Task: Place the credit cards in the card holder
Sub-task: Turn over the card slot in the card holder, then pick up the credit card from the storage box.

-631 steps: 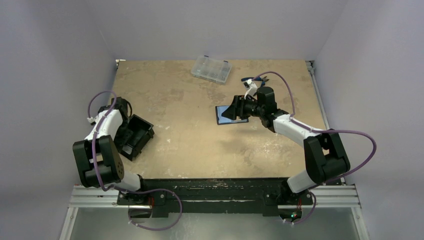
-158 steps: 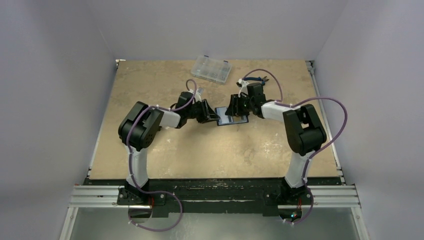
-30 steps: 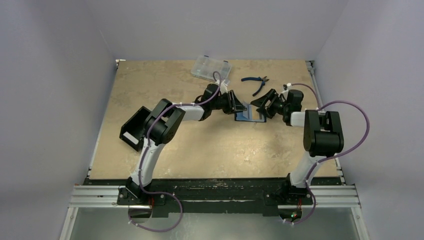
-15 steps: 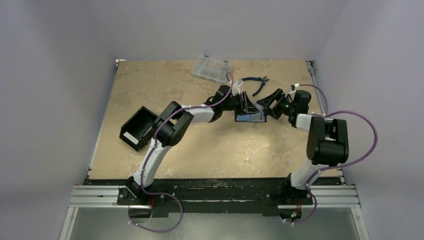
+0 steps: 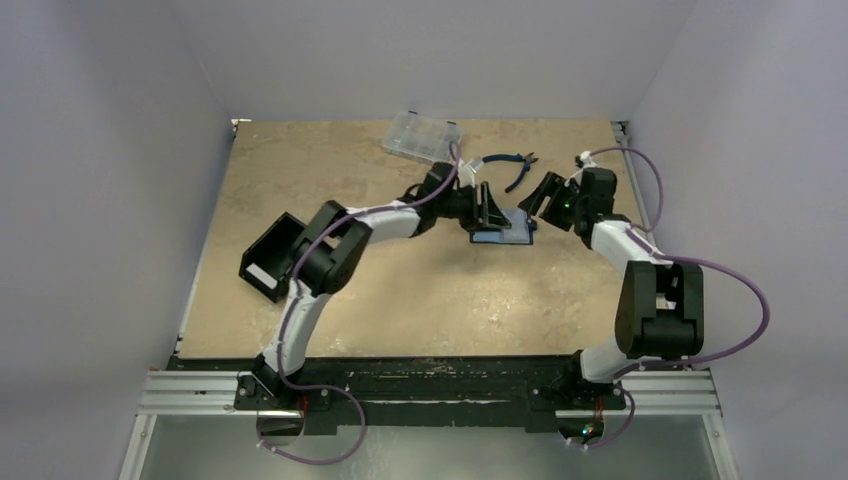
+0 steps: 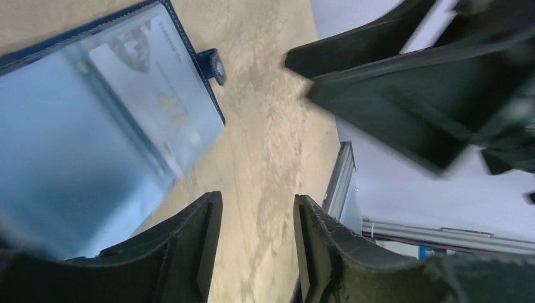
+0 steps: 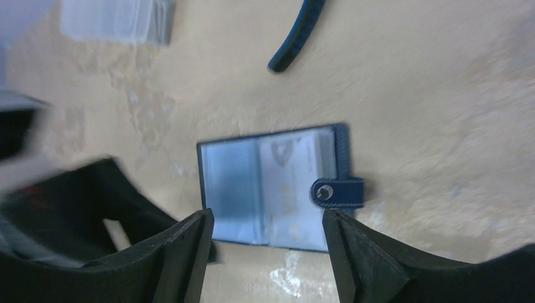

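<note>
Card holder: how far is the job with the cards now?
Done: one card sits in a sleeve of the open card holder. In hand: nothing; the left gripper and right gripper are open and empty. Left: a pale piece in the black box may be another card; the tab is unfastened.
</note>
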Tool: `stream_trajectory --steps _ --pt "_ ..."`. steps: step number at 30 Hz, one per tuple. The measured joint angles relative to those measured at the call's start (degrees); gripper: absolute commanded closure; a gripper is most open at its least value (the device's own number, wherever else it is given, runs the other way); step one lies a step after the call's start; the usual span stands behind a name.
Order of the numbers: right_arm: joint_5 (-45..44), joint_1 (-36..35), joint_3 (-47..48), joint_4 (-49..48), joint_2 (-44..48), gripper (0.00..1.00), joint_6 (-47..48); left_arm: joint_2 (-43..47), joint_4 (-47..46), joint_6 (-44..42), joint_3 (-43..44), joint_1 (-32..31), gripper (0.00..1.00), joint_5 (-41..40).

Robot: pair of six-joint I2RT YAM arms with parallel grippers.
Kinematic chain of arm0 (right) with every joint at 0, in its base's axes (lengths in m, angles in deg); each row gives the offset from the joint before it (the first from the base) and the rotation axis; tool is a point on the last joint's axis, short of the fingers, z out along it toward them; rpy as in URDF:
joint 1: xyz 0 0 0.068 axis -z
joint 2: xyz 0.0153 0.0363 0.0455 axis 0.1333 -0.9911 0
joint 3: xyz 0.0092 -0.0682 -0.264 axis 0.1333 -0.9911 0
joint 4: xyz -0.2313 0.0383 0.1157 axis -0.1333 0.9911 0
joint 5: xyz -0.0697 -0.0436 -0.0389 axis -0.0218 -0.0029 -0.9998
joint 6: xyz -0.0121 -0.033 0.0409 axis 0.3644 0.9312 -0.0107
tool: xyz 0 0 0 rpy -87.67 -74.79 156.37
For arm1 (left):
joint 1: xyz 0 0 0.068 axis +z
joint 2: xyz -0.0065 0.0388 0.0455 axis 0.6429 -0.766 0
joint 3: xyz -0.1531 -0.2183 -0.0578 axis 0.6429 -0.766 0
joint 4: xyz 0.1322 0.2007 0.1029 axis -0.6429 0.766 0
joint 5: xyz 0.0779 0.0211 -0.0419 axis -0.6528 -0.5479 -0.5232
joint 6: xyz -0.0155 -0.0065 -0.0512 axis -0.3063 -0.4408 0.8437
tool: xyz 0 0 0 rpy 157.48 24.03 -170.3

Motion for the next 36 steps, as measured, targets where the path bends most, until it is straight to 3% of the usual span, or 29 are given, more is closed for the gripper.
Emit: stream_trajectory --steps 6,9,12,15,19,23,29,36 --pt "-7.5 -10.8 0.0 3.8 -0.1 0.27 5.5 27.1 20.2 -14.4 -10.2 7.5 0.33 -0.2" --pt "-12.2 -16.0 0.2 5.7 0.2 0.26 8.0 41.5 32.5 -22.4 -12.0 12.3 0.31 -4.9" --pt "-16.3 -20.7 1.6 7.6 0.2 0.26 10.1 51.9 46.1 -27.4 -12.0 14.7 0.27 -16.5" --pt "-18.8 -24.5 3.2 8.2 0.5 0.26 11.5 58.3 62.5 -26.6 -12.0 14.3 0.09 -33.4" --pt "-18.8 -26.6 3.5 8.3 2.5 0.27 12.1 61.5 79.2 -17.4 -14.0 16.2 0.00 -53.5" --pt "-17.5 -26.9 3.5 8.0 5.3 0.26 12.1 65.5 88.8 -8.3 -20.3 22.4 0.00 -65.4" --pt "-13.4 -26.9 2.2 6.2 8.5 0.26 11.8 61.8 94.1 -1.5 -26.2 34.3 0.00 -70.4" --pt "-9.8 -26.9 0.6 5.2 9.2 0.26 11.3 55.2 90.8 -0.2 -27.7 39.1 0.00 -70.9"
